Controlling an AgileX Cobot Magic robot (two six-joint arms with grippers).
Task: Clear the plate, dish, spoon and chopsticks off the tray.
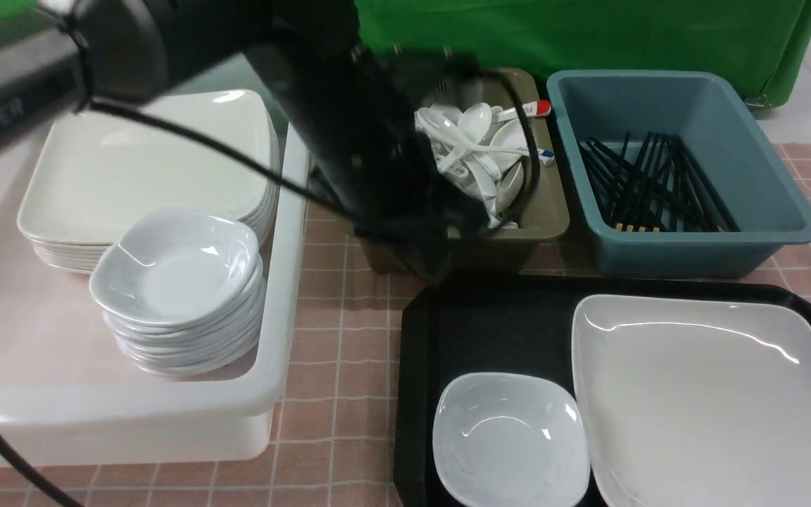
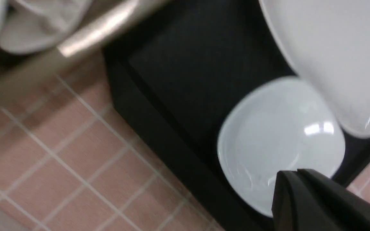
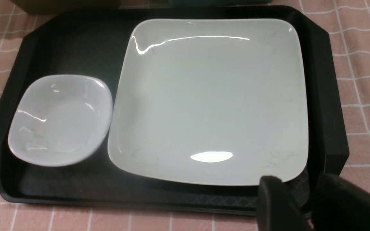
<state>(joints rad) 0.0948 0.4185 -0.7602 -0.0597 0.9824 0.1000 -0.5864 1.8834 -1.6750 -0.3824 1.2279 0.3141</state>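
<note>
Nearest, the right tool (image 3: 300, 181) hangs empty with its jaws partly spread, over the rim of the large black diamond-textured plastic tray (image 3: 8, 96), beside a corner of the large glossy white rounded-square plate (image 1: 701, 394). The small glossy white bowl-like dish (image 1: 511, 440) sits on the tray at the plate's 9 o'clock, just beside it and perhaps touching.

The dish looks the likelier next pick. It is best pinched on its 9 o'clock wall and lifted straight up, clear of the plate's edge.

The left tool (image 2: 292, 175) seems closed and empty, but blur makes that uncertain. Farther off, at 12 o'clock, the blue-marked white spoon (image 1: 545, 154) lies in the olive plastic bin (image 1: 553, 211). The thin black chopsticks (image 1: 659, 186) lie in the blue plastic bin (image 1: 778, 176), and I cannot tell the pair apart from the others there. The front view cuts off the plate.
</note>
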